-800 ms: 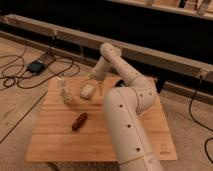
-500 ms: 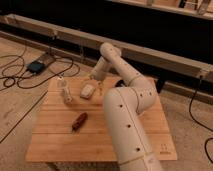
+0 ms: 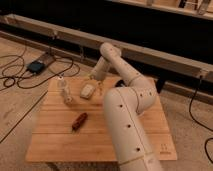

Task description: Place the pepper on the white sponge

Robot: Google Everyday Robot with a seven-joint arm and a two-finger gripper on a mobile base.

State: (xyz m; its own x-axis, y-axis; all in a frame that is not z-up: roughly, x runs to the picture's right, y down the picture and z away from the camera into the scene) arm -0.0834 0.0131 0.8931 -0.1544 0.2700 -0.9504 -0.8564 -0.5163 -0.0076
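The pepper (image 3: pixel 79 120), small and dark red-brown, lies on the wooden table (image 3: pixel 55 145) left of centre, toward the front. The white sponge (image 3: pixel 88 90), a cream oval pad, rests farther back on the table. My gripper (image 3: pixel 96 81) hangs at the end of the white arm, just behind and to the right of the sponge and well away from the pepper. Its fingers are open and hold nothing.
A small clear bottle (image 3: pixel 64 90) with a pale cap stands left of the sponge. The robot's white arm body (image 3: pixel 125 125) covers the table's right half. Cables and a dark box (image 3: pixel 36 66) lie on the floor to the left. A rail runs behind the table.
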